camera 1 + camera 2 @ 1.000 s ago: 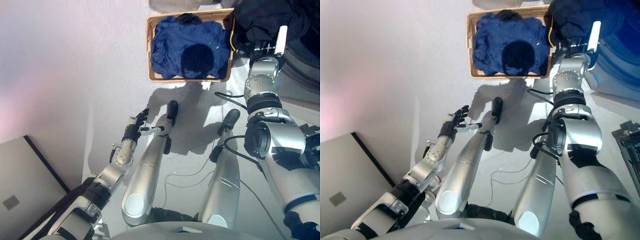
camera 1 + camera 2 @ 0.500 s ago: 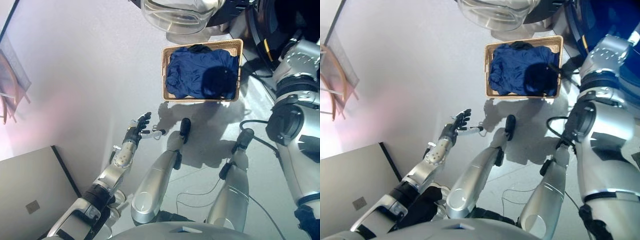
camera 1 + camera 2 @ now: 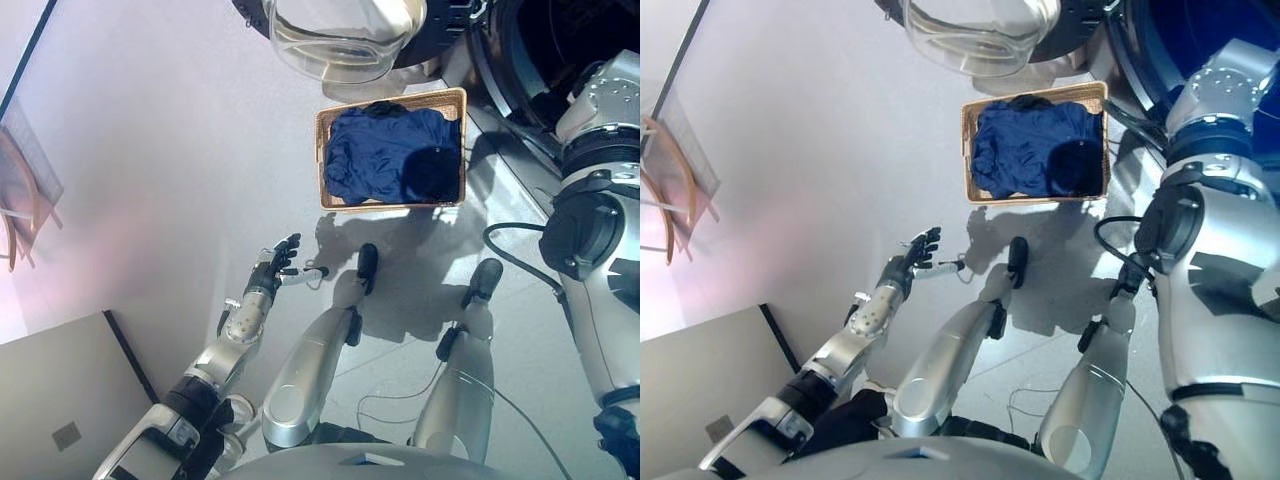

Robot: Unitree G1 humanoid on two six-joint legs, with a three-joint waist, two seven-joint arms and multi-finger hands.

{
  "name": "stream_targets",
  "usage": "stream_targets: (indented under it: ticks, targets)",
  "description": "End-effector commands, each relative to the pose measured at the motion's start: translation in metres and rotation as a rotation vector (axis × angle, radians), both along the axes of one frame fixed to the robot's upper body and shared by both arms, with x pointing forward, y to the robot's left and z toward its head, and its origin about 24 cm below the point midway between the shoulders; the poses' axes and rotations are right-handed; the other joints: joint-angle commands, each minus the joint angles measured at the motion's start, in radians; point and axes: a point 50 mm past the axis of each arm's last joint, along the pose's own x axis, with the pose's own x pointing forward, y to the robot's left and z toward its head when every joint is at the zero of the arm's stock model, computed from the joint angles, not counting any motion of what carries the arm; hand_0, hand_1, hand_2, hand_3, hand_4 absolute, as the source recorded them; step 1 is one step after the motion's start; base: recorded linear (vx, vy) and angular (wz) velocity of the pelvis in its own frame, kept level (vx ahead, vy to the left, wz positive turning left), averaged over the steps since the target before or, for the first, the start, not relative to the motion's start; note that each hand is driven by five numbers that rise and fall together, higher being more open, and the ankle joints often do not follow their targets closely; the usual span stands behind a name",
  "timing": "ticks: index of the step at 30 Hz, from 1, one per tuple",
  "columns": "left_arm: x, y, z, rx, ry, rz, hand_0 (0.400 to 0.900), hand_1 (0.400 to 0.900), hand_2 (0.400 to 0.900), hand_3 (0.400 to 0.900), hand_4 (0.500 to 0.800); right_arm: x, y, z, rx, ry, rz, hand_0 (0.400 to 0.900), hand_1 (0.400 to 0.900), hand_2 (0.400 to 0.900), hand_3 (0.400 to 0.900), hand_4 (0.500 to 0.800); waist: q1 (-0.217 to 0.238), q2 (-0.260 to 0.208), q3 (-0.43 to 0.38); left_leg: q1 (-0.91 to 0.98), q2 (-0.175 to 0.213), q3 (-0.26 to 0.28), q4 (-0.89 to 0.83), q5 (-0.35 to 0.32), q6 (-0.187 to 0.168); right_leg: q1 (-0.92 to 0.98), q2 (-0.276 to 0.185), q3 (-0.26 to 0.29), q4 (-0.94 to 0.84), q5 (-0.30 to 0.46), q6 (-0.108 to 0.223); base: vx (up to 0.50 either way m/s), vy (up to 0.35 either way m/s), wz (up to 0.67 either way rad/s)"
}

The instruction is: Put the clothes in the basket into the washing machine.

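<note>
A wicker basket [image 3: 325,150] stands on the floor ahead of me, filled with dark blue clothes [image 3: 390,150]. The washing machine's round glass door [image 3: 340,35] hangs open just beyond it. The dark drum opening [image 3: 560,40] is at the upper right, with blue cloth showing inside it in the right eye view [image 3: 1230,30]. My right arm reaches up towards the drum, and its hand lies past the view's edge. My left hand [image 3: 275,268] is open and empty, held low at my left, well short of the basket.
A wooden chair [image 3: 660,190] stands at the far left edge. A grey flat panel [image 3: 60,400] lies at the lower left. Light floor runs between me and the basket.
The camera has swung, so the whole scene has shifted. My right hand, seen with dark cloth by the drum a second ago, has gone out of view. My left hand stays open.
</note>
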Motion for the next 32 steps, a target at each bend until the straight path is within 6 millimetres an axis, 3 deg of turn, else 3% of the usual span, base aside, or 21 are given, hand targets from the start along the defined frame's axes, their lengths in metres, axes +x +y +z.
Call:
stream_targets:
  ticks: [1, 4, 7, 13, 18, 25, 32]
  targets:
    - [-0.022, 0.013, -0.015, 0.007, 0.05, 0.024, 0.9, 0.9, 0.9, 0.9, 0.8, 0.0, -0.003, -0.015, -0.137, -0.01, -0.023, 0.9, 0.9, 0.9, 0.9, 0.8, 0.022, -0.008, -0.162, 0.004, -0.036, -0.057, 0.031, -0.138, -0.026, 0.027, 0.028, -0.011, 0.047, -0.1, 0.004, -0.03, -0.014, 0.06]
    - [-0.022, 0.015, -0.015, 0.009, 0.051, 0.026, 0.9, 0.9, 0.9, 0.9, 0.8, 0.001, 0.0, -0.022, -0.129, -0.018, -0.019, 0.9, 0.9, 0.9, 0.9, 0.8, 0.02, -0.011, -0.16, 0.007, -0.035, -0.062, 0.029, -0.135, -0.028, 0.033, 0.03, -0.014, 0.045, -0.099, 0.003, -0.03, -0.011, 0.05]
    - [-0.019, 0.016, -0.013, 0.013, 0.041, 0.035, 0.9, 0.9, 0.9, 0.9, 0.8, 0.008, 0.015, -0.038, -0.162, 0.013, 0.013, 0.9, 0.9, 0.9, 0.9, 0.8, 0.013, -0.02, -0.152, 0.009, -0.033, -0.061, 0.032, -0.134, -0.028, 0.036, 0.034, -0.015, 0.05, -0.098, 0.0, -0.03, 0.003, -0.03]
    - [-0.018, 0.015, -0.012, 0.0, 0.033, 0.074, 0.9, 0.9, 0.9, 0.9, 0.8, 0.016, 0.062, -0.076, -0.283, 0.139, 0.106, 0.9, 0.9, 0.9, 0.9, 0.8, -0.018, -0.044, -0.133, 0.017, -0.025, -0.047, 0.042, -0.13, -0.028, 0.047, 0.046, -0.01, 0.046, -0.084, -0.009, -0.03, -0.003, -0.1]
    - [-0.021, 0.013, -0.015, -0.019, 0.04, 0.126, 0.9, 0.9, 0.9, 0.9, 0.8, 0.004, 0.11, -0.147, -0.488, 0.336, 0.24, 0.9, 0.9, 0.9, 0.9, 0.8, -0.064, -0.084, -0.111, 0.049, -0.005, -0.035, 0.046, -0.139, -0.032, 0.085, 0.065, -0.01, 0.037, -0.085, -0.016, -0.02, -0.014, -0.14]
    - [-0.03, 0.026, -0.023, -0.01, 0.055, 0.208, 0.9, 0.9, 0.9, 0.9, 0.8, -0.028, 0.118, -0.229, -0.888, 0.677, 0.409, 0.9, 0.9, 0.9, 0.9, 0.8, -0.109, -0.127, -0.111, 0.102, 0.009, -0.023, 0.039, -0.138, -0.034, 0.14, 0.075, -0.017, 0.017, -0.069, -0.017, -0.01, -0.011, -0.09]
    - [-0.045, 0.052, -0.036, 0.023, 0.106, 0.289, 0.9, 0.9, 0.9, 0.9, 0.8, -0.084, 0.079, -0.315, -1.13, 1.097, 0.597, 0.9, 0.9, 0.9, 0.9, 0.8, -0.134, -0.159, -0.136, 0.181, 0.024, -0.02, 0.011, -0.14, -0.034, 0.217, 0.088, -0.021, -0.014, -0.066, -0.015, 0.03, -0.009, -0.06]
